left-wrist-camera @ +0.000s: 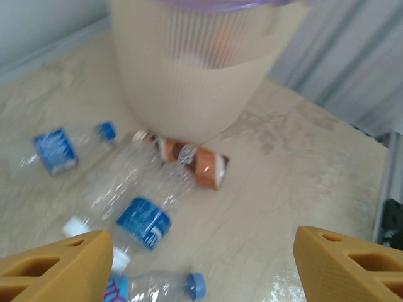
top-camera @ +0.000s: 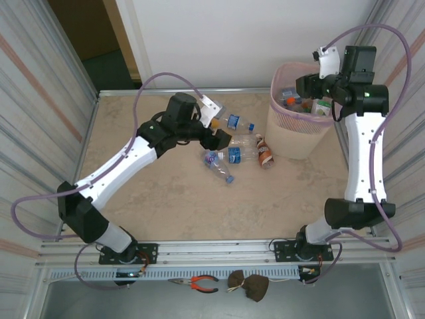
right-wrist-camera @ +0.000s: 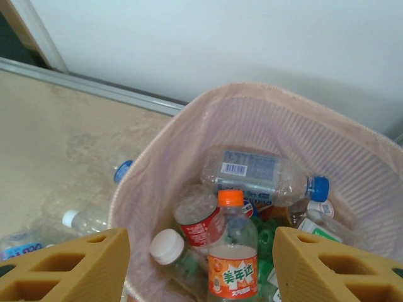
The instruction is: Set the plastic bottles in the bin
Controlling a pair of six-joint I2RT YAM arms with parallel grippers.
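Several plastic bottles lie on the table left of the bin (top-camera: pixel 299 133): a clear blue-labelled one (top-camera: pixel 239 123) at the back, another clear one (top-camera: pixel 236 154), a blue-capped one (top-camera: pixel 220 167) and a brown one (top-camera: pixel 265 153). My left gripper (top-camera: pixel 222 133) hovers over them, open and holding nothing. Its wrist view shows the clear blue-labelled bottle (left-wrist-camera: pixel 141 214), the brown bottle (left-wrist-camera: pixel 195 165), the blue-capped bottle (left-wrist-camera: pixel 157 286) and the far bottle (left-wrist-camera: pixel 56 150) ahead of the left gripper (left-wrist-camera: pixel 201 270). My right gripper (right-wrist-camera: pixel 200 267) stands open above the pale pink bin (right-wrist-camera: pixel 378 176). An orange-capped bottle (right-wrist-camera: pixel 233 251) stands below it, clear of both fingers, among several others.
The bin stands at the table's back right corner, close to the right wall panel (top-camera: pixel 398 40). Bare table (top-camera: pixel 166 199) stretches in front of the bottles. Pliers (top-camera: pixel 199 284) and a small brown bag (top-camera: pixel 249 286) lie below the front rail.
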